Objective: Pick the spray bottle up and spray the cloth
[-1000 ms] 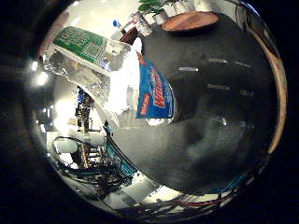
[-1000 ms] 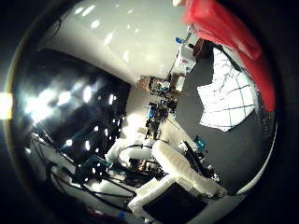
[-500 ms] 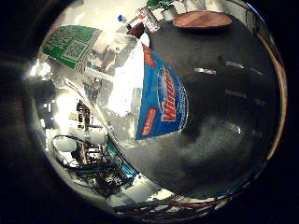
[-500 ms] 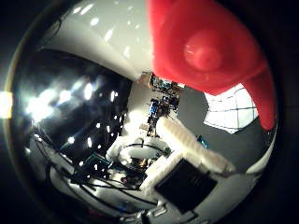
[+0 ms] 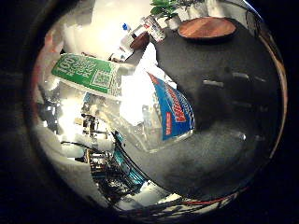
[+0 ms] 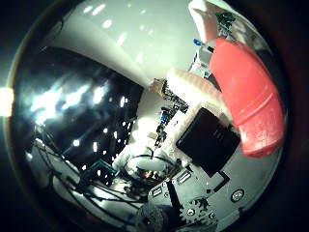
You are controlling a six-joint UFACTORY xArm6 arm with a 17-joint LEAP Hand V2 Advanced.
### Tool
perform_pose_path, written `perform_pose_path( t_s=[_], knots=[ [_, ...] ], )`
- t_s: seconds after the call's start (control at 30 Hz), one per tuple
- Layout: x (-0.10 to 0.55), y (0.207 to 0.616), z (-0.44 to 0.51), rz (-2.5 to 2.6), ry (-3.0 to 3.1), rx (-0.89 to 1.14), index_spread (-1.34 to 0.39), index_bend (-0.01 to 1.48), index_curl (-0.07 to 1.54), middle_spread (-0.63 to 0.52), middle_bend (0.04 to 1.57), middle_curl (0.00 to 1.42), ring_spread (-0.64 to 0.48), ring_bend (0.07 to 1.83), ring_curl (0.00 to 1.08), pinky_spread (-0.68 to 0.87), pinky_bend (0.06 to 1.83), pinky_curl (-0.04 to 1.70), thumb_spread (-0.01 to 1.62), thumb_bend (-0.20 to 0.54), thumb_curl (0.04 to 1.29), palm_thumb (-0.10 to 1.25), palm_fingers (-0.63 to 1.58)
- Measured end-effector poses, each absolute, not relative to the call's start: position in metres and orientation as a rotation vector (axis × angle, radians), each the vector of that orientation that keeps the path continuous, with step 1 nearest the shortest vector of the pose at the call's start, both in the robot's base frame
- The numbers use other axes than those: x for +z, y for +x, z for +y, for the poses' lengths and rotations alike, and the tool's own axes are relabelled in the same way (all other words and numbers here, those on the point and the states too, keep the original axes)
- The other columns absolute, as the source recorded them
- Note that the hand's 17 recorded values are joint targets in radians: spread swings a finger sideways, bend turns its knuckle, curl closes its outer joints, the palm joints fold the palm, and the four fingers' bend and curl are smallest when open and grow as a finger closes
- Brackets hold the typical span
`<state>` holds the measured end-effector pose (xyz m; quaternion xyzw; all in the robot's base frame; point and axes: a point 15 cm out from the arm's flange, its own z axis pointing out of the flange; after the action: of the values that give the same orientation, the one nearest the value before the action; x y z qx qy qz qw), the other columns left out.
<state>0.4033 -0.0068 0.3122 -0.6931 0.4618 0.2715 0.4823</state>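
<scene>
The spray bottle (image 5: 140, 107) is clear plastic with a blue label (image 5: 174, 108) and a green and white label (image 5: 86, 75). It fills much of the right little finger side palm view, close to the palm, over a dark table (image 5: 229, 121). In the right thumb side palm view its red spray head (image 6: 246, 97) is right beside my hand (image 6: 198, 130). A white finger (image 6: 188, 82) curls in against the red head, and a black part of the hand lies just below it. The cloth shows in part behind the bottle in the right little finger side palm view.
A round wooden board (image 5: 207, 28) lies at the table's far edge, with a green plant (image 5: 166, 7) and a small bottle with a blue cap (image 5: 126, 28) near it. Shelves and room clutter (image 5: 103, 159) stand beyond the table's edge.
My fingers have curled in from the view's edge towards the red spray head. The bottle has shifted and tilted against the palm; the red head slid lower on the right of the thumb side view.
</scene>
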Motion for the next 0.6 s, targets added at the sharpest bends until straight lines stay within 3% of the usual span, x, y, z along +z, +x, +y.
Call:
perform_pose_path(
  t_s=[0.3,0.6],
  knots=[
    [0.313,0.404,-0.005,1.127,-1.657,0.664,-0.51,0.72,1.03,-0.34,1.02,1.04,-0.27,1.32,0.75,-0.36,1.17,0.96,1.0,-0.01,0.51,0.97,0.95],
    [0.34,0.403,-0.003,1.117,-1.55,0.586,-0.44,0.87,1.1,-0.29,1.09,1.06,-0.24,1.33,0.76,-0.29,1.14,1.13,1.01,-0.013,0.58,1.02,1.08]
  ],
)
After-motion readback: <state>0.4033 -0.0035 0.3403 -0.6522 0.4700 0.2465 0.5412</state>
